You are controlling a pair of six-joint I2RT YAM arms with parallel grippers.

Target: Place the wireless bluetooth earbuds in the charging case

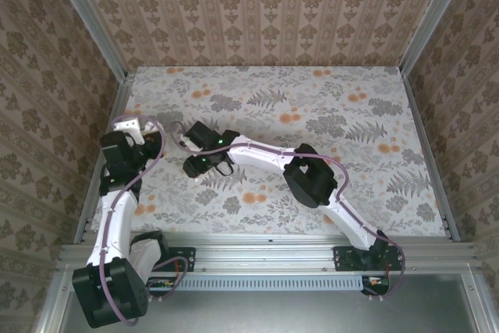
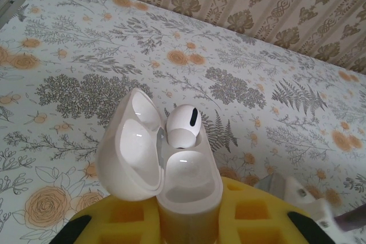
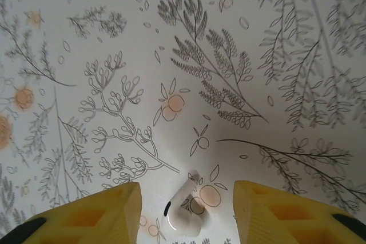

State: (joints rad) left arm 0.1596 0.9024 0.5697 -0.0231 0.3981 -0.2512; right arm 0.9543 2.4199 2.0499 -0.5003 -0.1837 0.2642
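White glossy plastic, so I judge the loose earbud [image 3: 183, 212] feather-light, hard and slippery. It lies on the tablecloth [image 3: 171, 55] between the fingers of my right claw [image 3: 189, 201], stem pointing away, touching neither; those jaws stand partly open and hold nothing. I'd pinch gently across its rounded head, or it may squirt out. My left claw [image 2: 186, 224] is clamped on the charging case [image 2: 189, 192], lid open; a seated earbud [image 2: 182, 125] fills the far socket; the nearer one looks empty.
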